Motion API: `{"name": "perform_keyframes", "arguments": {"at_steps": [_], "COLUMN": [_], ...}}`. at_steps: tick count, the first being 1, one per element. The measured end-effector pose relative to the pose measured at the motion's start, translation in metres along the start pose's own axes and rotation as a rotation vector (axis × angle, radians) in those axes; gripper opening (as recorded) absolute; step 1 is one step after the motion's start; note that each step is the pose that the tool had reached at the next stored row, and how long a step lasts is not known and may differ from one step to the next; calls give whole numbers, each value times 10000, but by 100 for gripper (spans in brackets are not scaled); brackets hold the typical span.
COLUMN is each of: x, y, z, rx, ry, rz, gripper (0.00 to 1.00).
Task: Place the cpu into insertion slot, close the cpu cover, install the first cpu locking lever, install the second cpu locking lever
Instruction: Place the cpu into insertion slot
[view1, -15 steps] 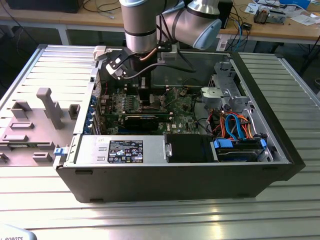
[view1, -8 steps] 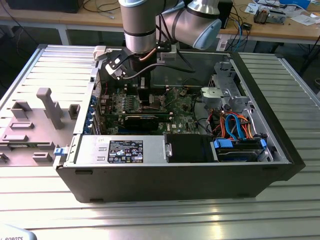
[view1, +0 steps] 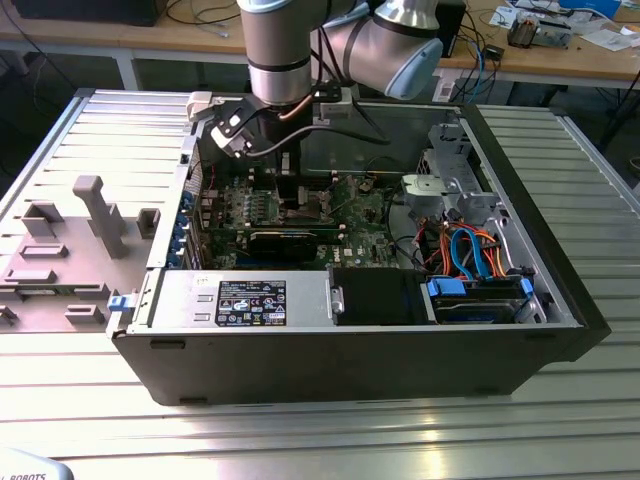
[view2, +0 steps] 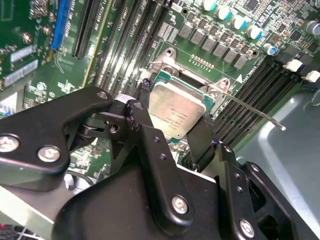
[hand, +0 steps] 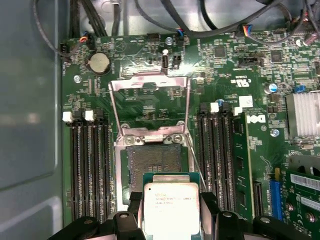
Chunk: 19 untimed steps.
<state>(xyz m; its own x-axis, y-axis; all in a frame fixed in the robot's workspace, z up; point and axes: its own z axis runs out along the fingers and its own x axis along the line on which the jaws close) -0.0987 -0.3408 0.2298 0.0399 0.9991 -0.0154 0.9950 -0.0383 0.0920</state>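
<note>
Cpu (view2: 177, 110) first: in the second wrist view we see it held flat, lettered face up. The gripper (view2: 174, 119) is closed on it, its black fingers (view2: 142, 127) clamped against opposite edges. Beyond it a thin locking lever (view2: 252, 111) juts out free over the green circuit board (view2: 30, 30) and does not look hooked down.

In the first wrist view the cpu sits between the fingers just short of the insertion slot (hand: 153, 167), whose dark bed of contacts lies bare. We cannot tell how high above the board it rides, but we judge it not yet seated. The cpu cover (hand: 149, 80) is swung up and away from the slot, so its frame stands open beyond it.

In the exterior view the arm (view1: 275, 40) reaches down into the open computer case (view1: 350, 350), with the gripper low over the board near its middle. By our reckoning all four steps are left: seating the cpu, closing the cover, and installing both levers.
</note>
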Motion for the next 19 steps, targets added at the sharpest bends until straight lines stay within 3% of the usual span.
{"name": "perform_keyframes", "arguments": {"at_steps": [8, 11, 19], "x": [28, 36, 45], "y": [76, 92, 123], "z": [69, 89, 195], "rx": [-6, -9, -9], "ry": [-3, 21, 23], "rz": [-262, -543, -544], "gripper": [54, 54, 54]}}
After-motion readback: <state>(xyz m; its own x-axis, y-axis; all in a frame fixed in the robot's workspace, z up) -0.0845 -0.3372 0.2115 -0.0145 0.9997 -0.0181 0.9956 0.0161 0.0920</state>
